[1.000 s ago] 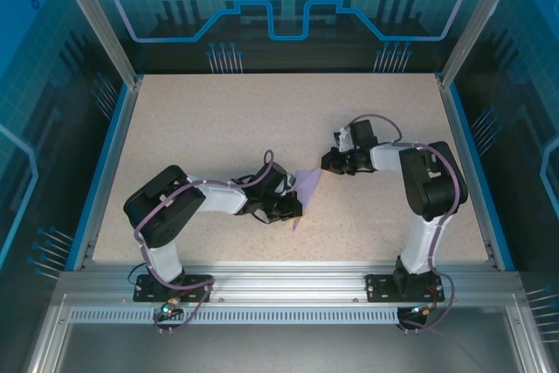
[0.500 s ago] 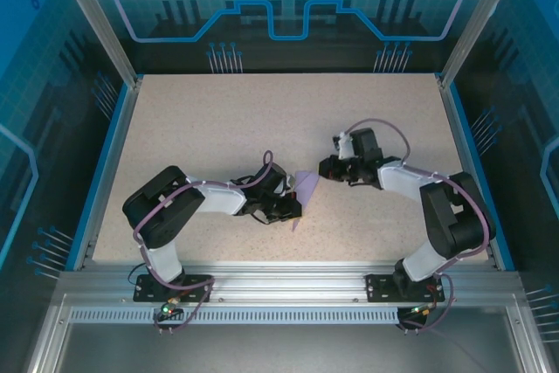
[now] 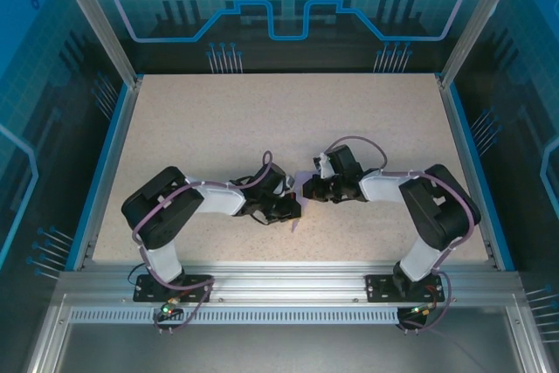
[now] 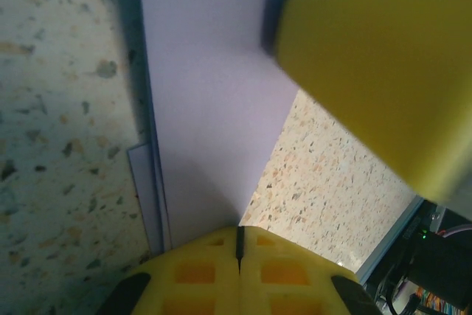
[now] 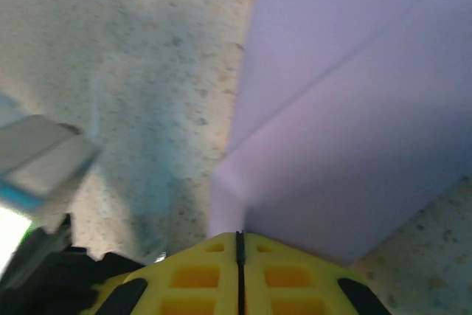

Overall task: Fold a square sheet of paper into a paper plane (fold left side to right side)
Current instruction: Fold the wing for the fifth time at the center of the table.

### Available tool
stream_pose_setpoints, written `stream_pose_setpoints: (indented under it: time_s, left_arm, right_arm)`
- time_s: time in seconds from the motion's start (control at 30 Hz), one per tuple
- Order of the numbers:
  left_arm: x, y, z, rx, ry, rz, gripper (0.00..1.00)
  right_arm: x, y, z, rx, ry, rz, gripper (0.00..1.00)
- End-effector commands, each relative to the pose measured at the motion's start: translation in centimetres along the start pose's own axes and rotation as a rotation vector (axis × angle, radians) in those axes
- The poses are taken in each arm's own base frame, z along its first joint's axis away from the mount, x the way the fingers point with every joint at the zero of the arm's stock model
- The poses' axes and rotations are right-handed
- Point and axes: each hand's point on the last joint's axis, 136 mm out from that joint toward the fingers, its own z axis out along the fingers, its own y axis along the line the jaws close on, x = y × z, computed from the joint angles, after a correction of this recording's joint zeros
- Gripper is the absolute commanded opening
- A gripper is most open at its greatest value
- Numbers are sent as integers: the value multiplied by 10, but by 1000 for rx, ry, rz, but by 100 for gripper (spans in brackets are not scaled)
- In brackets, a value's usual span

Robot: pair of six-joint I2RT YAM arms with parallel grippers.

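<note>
The square sheet of paper [image 3: 302, 184] is a lavender, partly folded piece lying mid-table between my two grippers. In the left wrist view the paper [image 4: 206, 94] lies flat with layered edges at its left. My left gripper [image 4: 240, 247] is shut, its tips at the paper's near corner [image 3: 295, 207]. One yellow finger [image 4: 369, 57] of the right gripper hangs over the sheet. In the right wrist view a flap of the paper [image 5: 346, 145] rises off the table and runs into my right gripper [image 5: 239, 245], which is shut on its edge [image 3: 307, 189].
The speckled table [image 3: 218, 120] has a blue rim [image 3: 112, 163] on its sides and an aluminium rail [image 3: 279, 279] along the near edge. Transparent blue walls enclose the cell. Both forearms meet close together at mid-table.
My right arm has swung left across the paper, bringing its gripper close to the left one and covering most of the sheet. The left arm has stayed put.
</note>
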Motion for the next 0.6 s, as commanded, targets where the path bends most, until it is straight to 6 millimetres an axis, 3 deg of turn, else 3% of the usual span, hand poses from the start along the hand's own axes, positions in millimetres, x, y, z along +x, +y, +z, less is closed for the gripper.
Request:
stream_pose_setpoints:
  time_s: [0.0,0.3,0.57]
  left_arm:
    - [17,17,-3,-59,42,-36,4]
    - [13,-12,-23,7,15,11,14]
    - [23,-27,-27,62,74,16,19]
  right_arm:
    - [-1,-3,8,29,14,21,8]
    - [18,-34,13,167,100,80,8]
    - [22,-38,16,180,117,82,8]
